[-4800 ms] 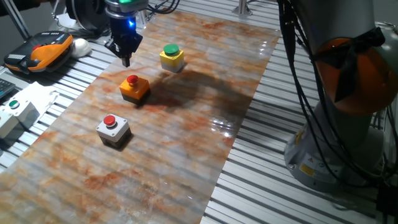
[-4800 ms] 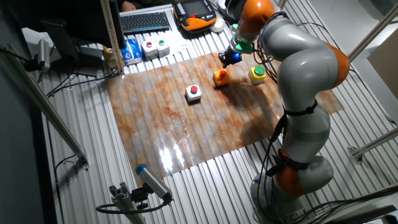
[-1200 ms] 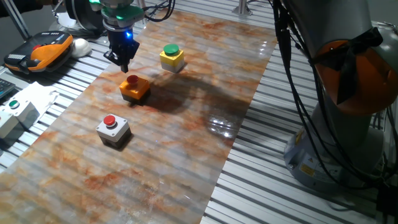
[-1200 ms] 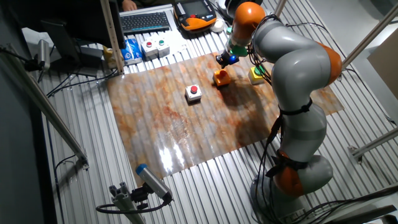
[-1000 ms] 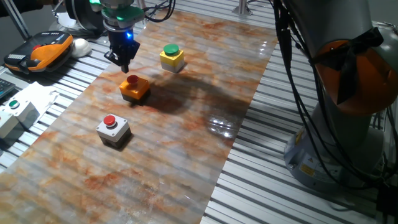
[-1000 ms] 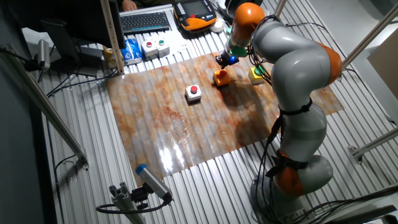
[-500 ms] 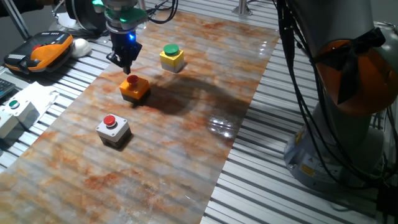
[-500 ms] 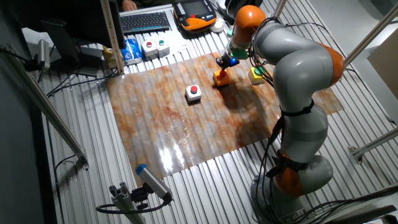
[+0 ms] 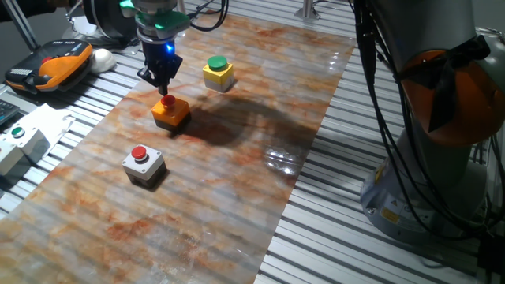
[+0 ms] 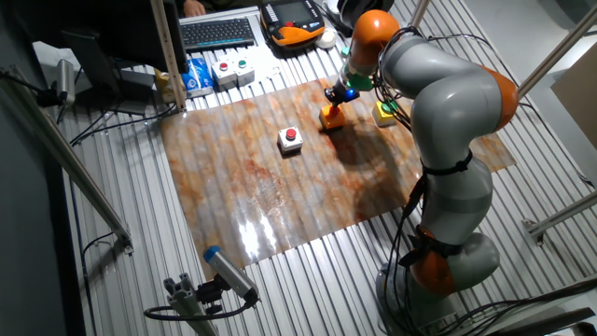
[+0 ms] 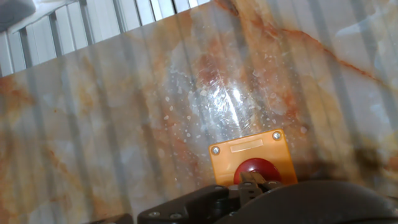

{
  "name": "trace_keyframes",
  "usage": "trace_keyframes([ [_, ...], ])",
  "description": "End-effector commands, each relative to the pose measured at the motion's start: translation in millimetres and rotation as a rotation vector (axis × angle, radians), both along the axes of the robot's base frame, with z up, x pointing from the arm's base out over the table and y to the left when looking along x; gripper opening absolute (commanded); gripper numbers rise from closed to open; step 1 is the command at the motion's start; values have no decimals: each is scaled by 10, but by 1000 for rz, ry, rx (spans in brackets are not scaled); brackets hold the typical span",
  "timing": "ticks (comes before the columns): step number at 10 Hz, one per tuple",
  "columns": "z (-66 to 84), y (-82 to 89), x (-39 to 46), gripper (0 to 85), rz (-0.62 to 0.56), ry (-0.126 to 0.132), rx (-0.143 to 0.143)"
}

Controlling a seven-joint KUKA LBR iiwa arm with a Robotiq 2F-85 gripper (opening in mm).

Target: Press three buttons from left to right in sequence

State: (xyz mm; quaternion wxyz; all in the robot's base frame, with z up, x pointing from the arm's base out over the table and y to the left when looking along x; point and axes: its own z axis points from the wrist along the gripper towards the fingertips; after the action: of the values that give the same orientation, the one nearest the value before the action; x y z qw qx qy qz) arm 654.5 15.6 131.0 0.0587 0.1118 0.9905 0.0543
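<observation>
Orange button sits mid-mat; the claw tip meets its red cap. Press straight down, centred; finger gap unclear.

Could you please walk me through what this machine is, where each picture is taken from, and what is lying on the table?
This is one grey and orange robot arm standing on a table. Two pictures come from fixed cameras on different sides of the table; the third comes from a camera on the arm's hand, looking down along the jaws. At the arm's tip is the gripper, and it holds nothing. It sits right over the red cap of the orange button box, the middle one, seemingly pressing it; the hand view shows that cap just under the tip. On the marbled mat also stand a grey button box with a red cap and a yellow button box with a green cap. Off the mat lie a white control box and an orange handheld controller.
</observation>
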Motion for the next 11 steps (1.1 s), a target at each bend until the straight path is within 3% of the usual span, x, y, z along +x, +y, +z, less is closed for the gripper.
trace_keyframes([
  [1,-5,2,-6,0,0,0,0],
  [11,-131,-15,-26,0,5,-11,-1],
])
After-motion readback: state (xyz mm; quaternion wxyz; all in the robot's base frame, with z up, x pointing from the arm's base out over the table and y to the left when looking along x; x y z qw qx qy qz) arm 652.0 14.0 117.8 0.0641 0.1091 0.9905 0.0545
